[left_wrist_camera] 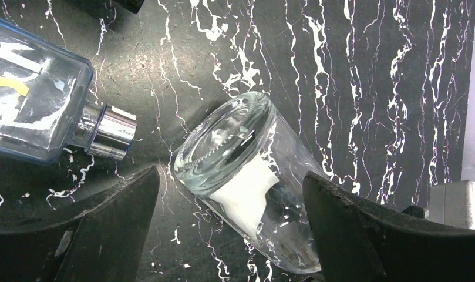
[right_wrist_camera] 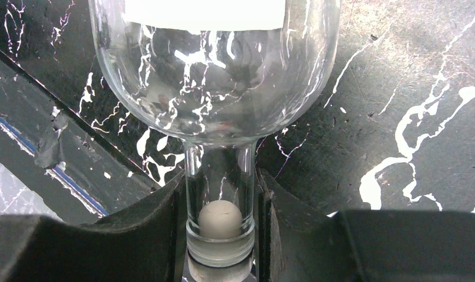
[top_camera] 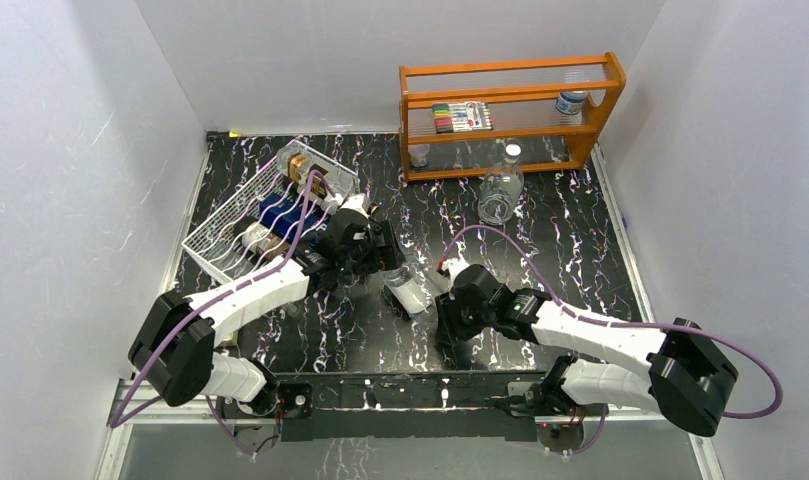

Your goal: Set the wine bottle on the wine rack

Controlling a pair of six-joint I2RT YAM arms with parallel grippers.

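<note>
Glass bottle (top_camera: 408, 290) lies mid-surface (top_camera: 580, 250), its neck toward 4 o'clock and pinched tight by the right end effector (right_wrist_camera: 220, 235). Astride its base, the left end effector (left_wrist_camera: 230, 179) gapes wide. At 1 o'clock stands the rack (top_camera: 220, 235), apart from the bottle.

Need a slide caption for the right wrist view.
Right hand closed on the neck of the clear, white-labelled wine bottle above the black marbled table.
</note>
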